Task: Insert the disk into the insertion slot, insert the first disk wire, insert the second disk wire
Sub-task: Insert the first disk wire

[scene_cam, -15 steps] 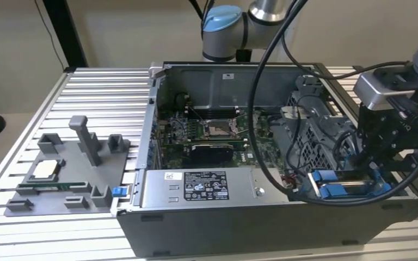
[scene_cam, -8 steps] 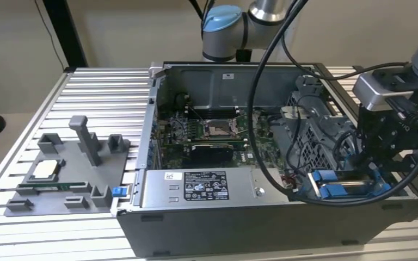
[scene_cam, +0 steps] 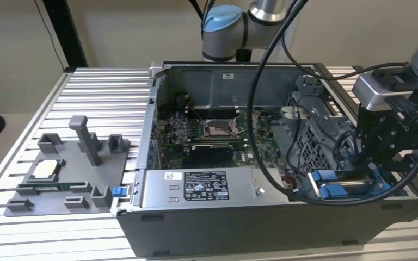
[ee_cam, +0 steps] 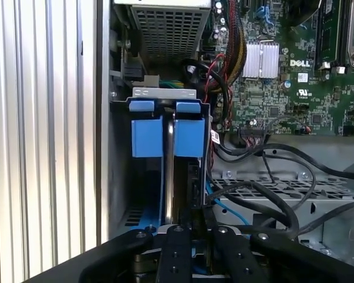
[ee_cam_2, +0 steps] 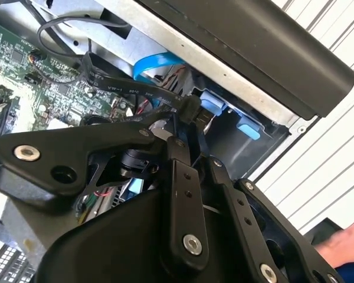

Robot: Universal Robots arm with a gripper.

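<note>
Ribbed aluminium table bearing open computer case; wire-fitting stage at drive bay, by judgement.

Clenched gripper on black plug of disk wire, just beside blue tabs; disk seated in insertion slot at case corner on exterior view's right, near power-supply box; judged: disk stiff, fairly heavy, shock-sensitive, best taken by blue frame; disk wire light and limp, plug small, rigid, likely delicate at contacts, best pinched on flat sides of plug, never on cable; white printed label on power-supply box and lettering on disk wire present, not transcribed.
</note>
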